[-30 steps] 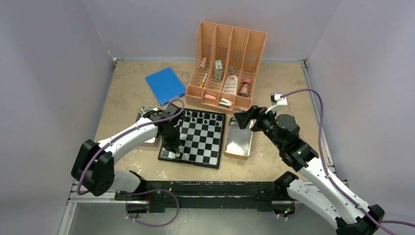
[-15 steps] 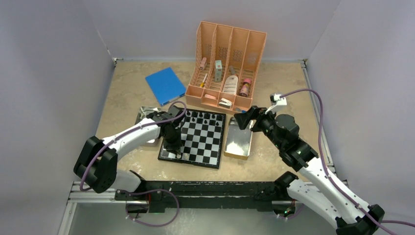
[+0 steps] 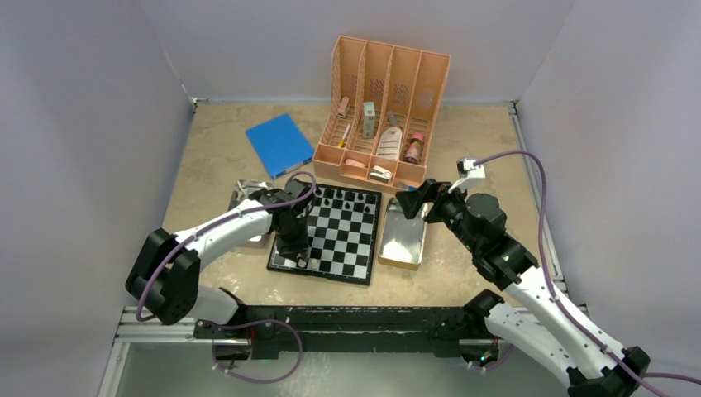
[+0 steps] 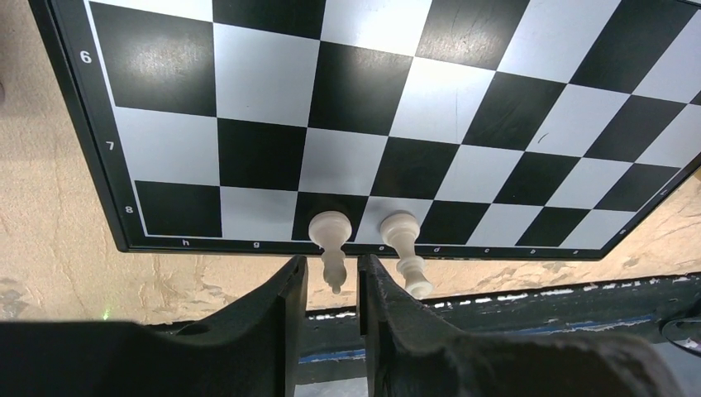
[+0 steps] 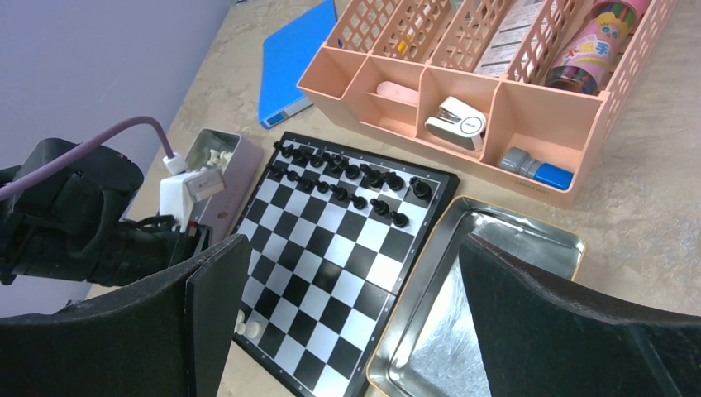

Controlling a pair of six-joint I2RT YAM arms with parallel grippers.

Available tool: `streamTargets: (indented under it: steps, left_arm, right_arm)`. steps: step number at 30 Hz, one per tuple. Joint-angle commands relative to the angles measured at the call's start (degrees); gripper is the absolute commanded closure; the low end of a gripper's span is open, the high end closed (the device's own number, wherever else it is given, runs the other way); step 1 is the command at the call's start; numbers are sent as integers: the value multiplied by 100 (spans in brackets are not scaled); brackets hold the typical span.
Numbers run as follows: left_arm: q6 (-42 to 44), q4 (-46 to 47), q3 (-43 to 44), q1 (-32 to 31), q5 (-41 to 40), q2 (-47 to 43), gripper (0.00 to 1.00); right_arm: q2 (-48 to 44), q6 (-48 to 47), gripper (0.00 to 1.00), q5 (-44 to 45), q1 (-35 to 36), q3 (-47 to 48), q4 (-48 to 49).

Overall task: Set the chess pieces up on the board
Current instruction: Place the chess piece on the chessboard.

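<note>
Left fingers (image 4: 281,331), slightly apart, straddle an upright white piece (image 4: 331,236) on the board's (image 4: 264,78) near edge row without touching it; right fingers (image 5: 165,331), spread wide, hang well away

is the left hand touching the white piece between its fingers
Apart: the left wrist view shows a clear gap on each side of the white piece, which stands inside the open left hand.

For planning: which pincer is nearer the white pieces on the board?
Left. The left pincer stands around one white piece; the right pincer hangs near the tray, off the board.
</note>
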Motion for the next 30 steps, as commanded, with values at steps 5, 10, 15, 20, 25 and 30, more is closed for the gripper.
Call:
streamTargets:
  steps: [5, 10, 15, 20, 25, 30]
  left_arm:
    - [-96, -48, 507, -29, -342, -224, 70]
    - [-62, -259, 889, -25, -802, -389, 70]
    - [89, -303, 1223, -22, -1111, -406, 69]
    - [246, -373, 1556, 137, -1350, -297, 69]
    - [649, -67, 1609, 858, -839, -261, 69]
    - [1015, 211, 1605, 1767, -597, -240, 70]
  right_arm:
    - [-106, -26, 2, 26, 15, 30, 216]
    - [-128, -26, 2, 1, 15, 55, 241]
    - [-132, -26, 2, -85, 17, 73, 246]
    - [-115, -68, 2, -77, 15, 148, 200]
    - [-182, -62, 2, -21, 15, 120, 178]
    - [-202, -59, 2, -21, 15, 107, 160]
